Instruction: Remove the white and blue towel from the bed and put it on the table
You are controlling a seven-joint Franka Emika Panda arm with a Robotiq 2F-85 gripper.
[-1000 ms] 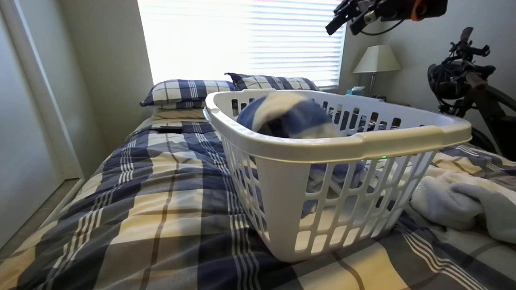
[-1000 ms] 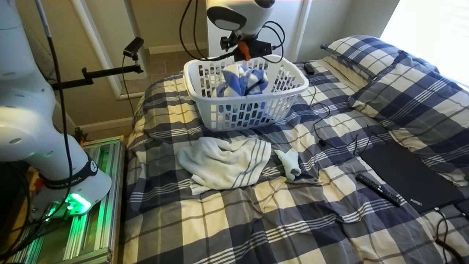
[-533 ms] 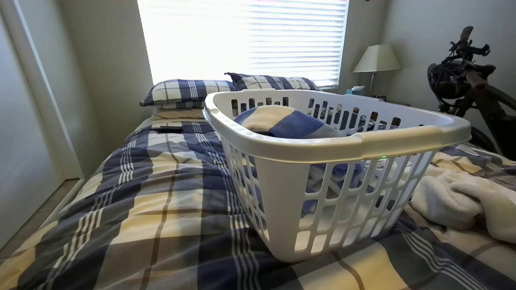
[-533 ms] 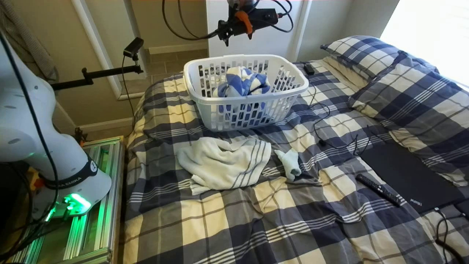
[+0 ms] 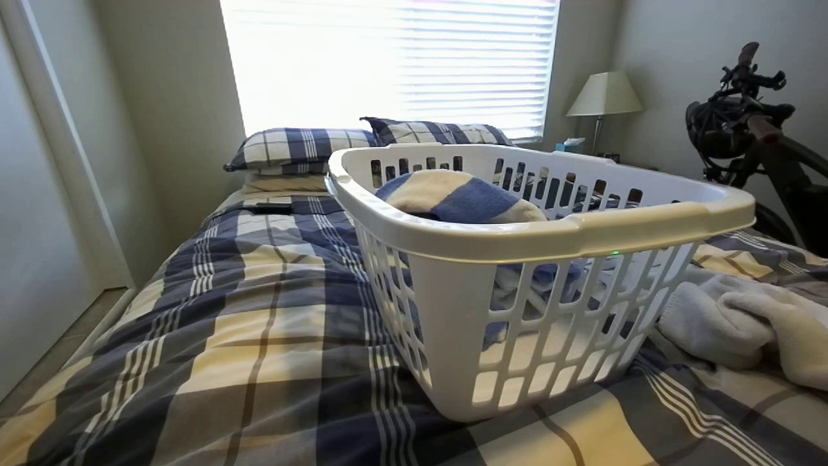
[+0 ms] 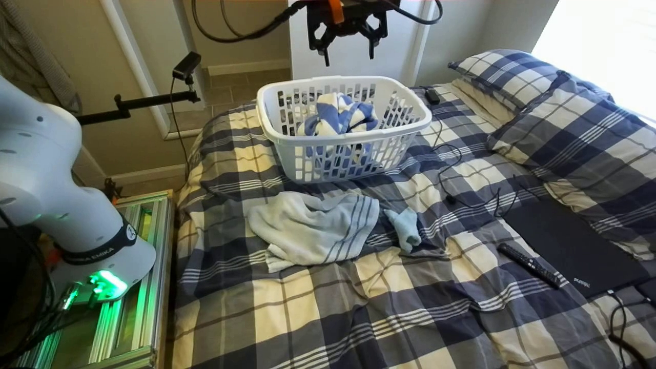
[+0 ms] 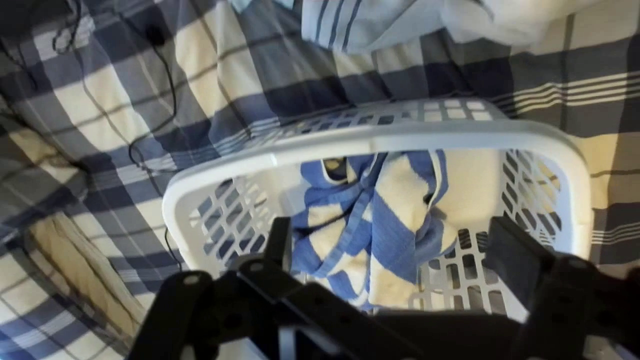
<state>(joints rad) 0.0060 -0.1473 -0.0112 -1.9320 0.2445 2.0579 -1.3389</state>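
One blue-and-white towel, all bunched up, and it's sitting inside the white laundry basket in both exterior views. The basket's upright on the plaid bed, upper middle of the frame in an exterior view. In an exterior view the towel's striped top also shows over the near rim.

The claw is hanging at the very top of the frame in an exterior view, over the basket and clear of it, fingers spread wide. Wrist view backs that up: one finger left of the towel, one right, and the towel near the center.

Other stuff on the bed: a white towel with dark stripes, crumpled mid-frame just below the basket, and a little pale blue cloth right beside it. Over on the right there's a black laptop with a remote lying next to it, plus plaid pillows at upper right. Robot base is lower left, glowing green. There's also a lamp, upper right of the frame in an exterior view.
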